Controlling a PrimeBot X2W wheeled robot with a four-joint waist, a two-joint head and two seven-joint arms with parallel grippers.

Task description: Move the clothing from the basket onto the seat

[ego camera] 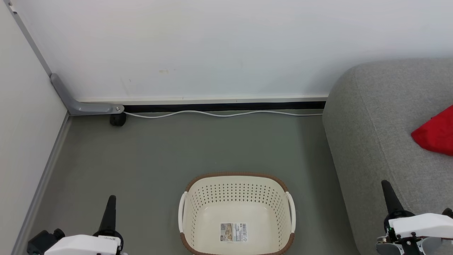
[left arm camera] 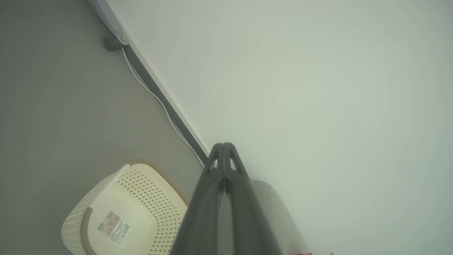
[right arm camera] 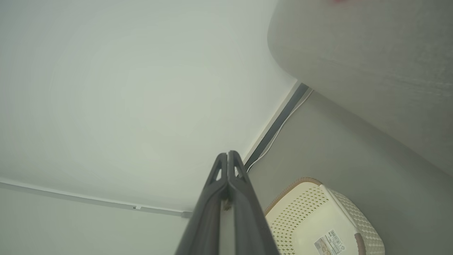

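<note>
The cream basket [ego camera: 236,184] stands on the floor at the bottom middle, holding nothing but a paper label [ego camera: 233,232] on its floor. A piece of red clothing [ego camera: 436,134] lies on the grey seat [ego camera: 375,120] at the right edge. My left gripper [ego camera: 110,200] is shut at the lower left, well left of the basket. Over the seat's front edge at the lower right, my right gripper [ego camera: 386,187] is shut. The left wrist view has the shut left gripper [left arm camera: 224,145] and the basket [left arm camera: 134,191]. The right wrist view has the shut right gripper [right arm camera: 227,154], the basket [right arm camera: 318,209] and the seat [right arm camera: 371,63].
A white wall runs across the back, with a white cable [ego camera: 219,114] along its dark skirting. A grey metal bracket [ego camera: 83,106] and a black foot [ego camera: 117,119] sit in the left corner. Grey floor [ego camera: 148,156] surrounds the basket; another wall closes the left side.
</note>
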